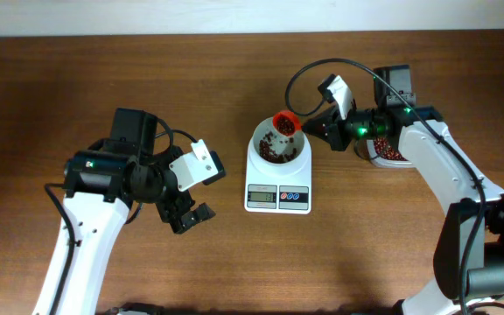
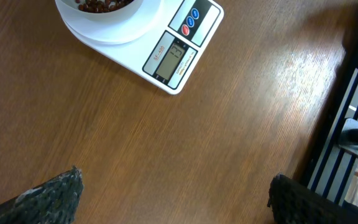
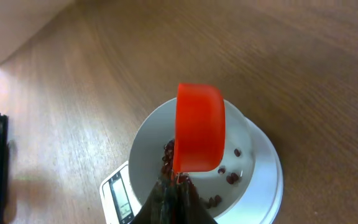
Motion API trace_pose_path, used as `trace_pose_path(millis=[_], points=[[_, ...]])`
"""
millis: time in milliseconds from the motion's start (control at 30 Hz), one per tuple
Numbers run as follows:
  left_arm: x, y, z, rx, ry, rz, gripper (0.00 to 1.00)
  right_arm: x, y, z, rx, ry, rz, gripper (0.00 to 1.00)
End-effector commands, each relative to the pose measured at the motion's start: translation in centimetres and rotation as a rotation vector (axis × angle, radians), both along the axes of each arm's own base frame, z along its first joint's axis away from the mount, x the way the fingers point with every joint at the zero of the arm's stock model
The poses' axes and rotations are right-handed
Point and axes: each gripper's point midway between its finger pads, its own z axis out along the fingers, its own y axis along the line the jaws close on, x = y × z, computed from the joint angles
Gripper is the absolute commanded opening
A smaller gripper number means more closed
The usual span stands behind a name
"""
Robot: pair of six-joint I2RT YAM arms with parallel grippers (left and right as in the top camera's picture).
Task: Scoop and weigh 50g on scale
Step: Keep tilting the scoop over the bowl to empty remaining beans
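The white scale (image 1: 277,194) stands mid-table, its round bowl (image 1: 297,150) holding dark red-brown beans (image 1: 272,153). My right gripper (image 1: 311,129) is shut on the handle of an orange-red scoop (image 1: 285,123), which hangs over the bowl's far rim with beans in it. In the right wrist view the scoop (image 3: 197,127) covers part of the bowl (image 3: 146,146), with loose beans (image 3: 232,177) below it and the gripper (image 3: 176,194) pinched on the handle. My left gripper (image 1: 187,215) is open, left of the scale, with nothing in it. Its fingers (image 2: 50,196) frame bare wood below the scale (image 2: 194,37).
A container of beans (image 1: 388,154) sits right of the scale, mostly hidden under my right arm. In the left wrist view the table edge (image 2: 319,143) runs down the right side, with dark equipment beyond it. Brown wood surrounds the scale.
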Motion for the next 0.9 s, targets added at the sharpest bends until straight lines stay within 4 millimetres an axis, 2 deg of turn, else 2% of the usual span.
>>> trace_pose_path(millis=[0, 33, 100, 133, 200, 267, 333, 400, 500, 867], points=[[0.3, -0.2, 0.6, -0.017, -0.017, -0.011, 0.99, -0.6, 1.0, 1.1, 0.076, 0.01, 0.047, 0.04], [0.3, -0.2, 0.6, -0.017, -0.018, -0.011, 0.99, -0.8, 1.1, 1.3, 0.088, 0.016, 0.054, 0.04], [0.3, -0.2, 0.6, -0.017, -0.018, -0.011, 0.99, 0.0, 0.2, 0.0, 0.005, 0.011, 0.0, 0.04], [0.3, -0.2, 0.6, -0.017, -0.018, -0.011, 0.99, 0.2, 0.2, 0.2, 0.007, 0.001, 0.0, 0.04], [0.3, -0.2, 0.6, -0.017, -0.018, -0.011, 0.99, -0.8, 1.4, 2.0, 0.115, -0.007, 0.071, 0.04], [0.3, -0.2, 0.6, -0.017, -0.018, -0.011, 0.99, 0.1, 0.4, 0.6, 0.024, -0.008, 0.012, 0.04], [0.3, -0.2, 0.6, -0.017, -0.018, -0.011, 0.99, -0.5, 1.1, 1.7, 0.087, -0.01, 0.053, 0.04], [0.3, -0.2, 0.6, -0.017, -0.018, -0.011, 0.99, 0.0, 0.2, 0.3, 0.007, 0.002, 0.001, 0.04], [0.3, -0.2, 0.6, -0.017, -0.017, -0.011, 0.99, -0.5, 0.7, 1.0, 0.05, 0.012, 0.028, 0.04], [0.3, -0.2, 0.6, -0.017, -0.018, -0.011, 0.99, -0.5, 0.7, 1.0, 0.064, 0.054, 0.004, 0.04]])
